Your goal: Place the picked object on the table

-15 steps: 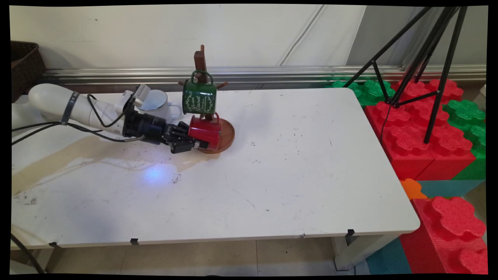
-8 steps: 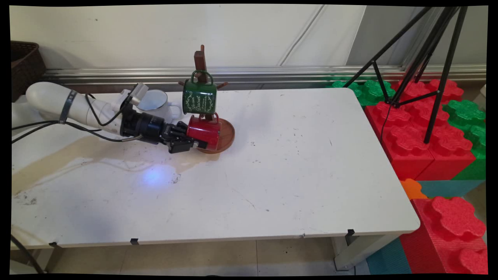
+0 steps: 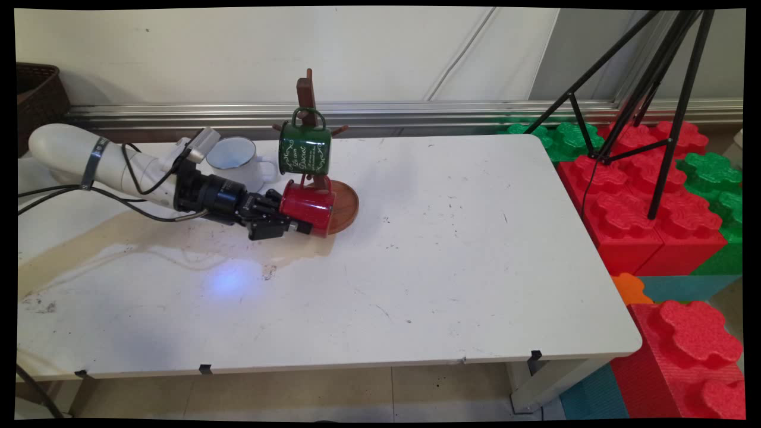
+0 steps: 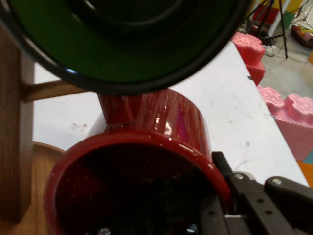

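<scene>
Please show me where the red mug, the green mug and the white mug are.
red mug (image 3: 309, 207), main view, on its side wall.
green mug (image 3: 305, 149), main view, on its lettered side.
white mug (image 3: 238, 159), main view, on its rim.

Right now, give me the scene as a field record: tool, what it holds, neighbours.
tool: black two-finger tool, low over the table's left half, reaching in from the left
holds: red mug, lying sideways, one finger inside its rim and one outside
mug position: over the near-left edge of the mug tree's round wooden base
above it: green mug hanging on the mug tree
behind the tool: white mug upright on the table
table surface: tan stain under the arm
</scene>
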Controlling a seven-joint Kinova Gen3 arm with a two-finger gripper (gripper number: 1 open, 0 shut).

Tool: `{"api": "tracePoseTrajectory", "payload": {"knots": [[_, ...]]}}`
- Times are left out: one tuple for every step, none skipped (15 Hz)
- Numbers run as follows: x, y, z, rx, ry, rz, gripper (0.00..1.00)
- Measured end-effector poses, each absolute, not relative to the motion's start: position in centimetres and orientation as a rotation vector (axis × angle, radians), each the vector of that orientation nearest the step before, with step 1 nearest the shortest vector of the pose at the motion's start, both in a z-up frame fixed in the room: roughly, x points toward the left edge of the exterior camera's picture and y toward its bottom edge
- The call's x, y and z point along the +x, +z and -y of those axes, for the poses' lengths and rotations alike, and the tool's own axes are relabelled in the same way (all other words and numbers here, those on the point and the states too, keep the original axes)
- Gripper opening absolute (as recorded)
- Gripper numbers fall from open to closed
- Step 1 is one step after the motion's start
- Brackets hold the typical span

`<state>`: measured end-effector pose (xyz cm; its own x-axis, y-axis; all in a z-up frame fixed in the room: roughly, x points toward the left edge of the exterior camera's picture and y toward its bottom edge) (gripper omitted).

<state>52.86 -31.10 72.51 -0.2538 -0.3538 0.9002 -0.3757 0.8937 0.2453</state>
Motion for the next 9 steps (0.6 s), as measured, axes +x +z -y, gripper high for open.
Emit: {"api": "tracePoseTrajectory", "payload": {"knots": [[52.9, 72.6, 30.8, 0.536, 0.017, 1.864, 0.00], [53.0, 72.7, 30.6, 0.531, 0.011, 1.866, 0.00], [53.1, 72.8, 30.2, 0.526, 0.005, 1.870, 0.00], [53.2, 72.9, 29.8, 0.520, -0.002, 1.873, 0.00], [53.3, 72.9, 29.6, 0.517, -0.006, 1.876, 0.00], [53.4, 73.0, 29.4, 0.515, -0.009, 1.879, 0.00], [53.5, 73.0, 29.1, 0.513, -0.013, 1.883, 0.00], [53.6, 73.1, 28.9, 0.511, -0.015, 1.886, 0.00], [53.9, 73.2, 28.6, 0.508, -0.017, 1.893, 0.00]]}}
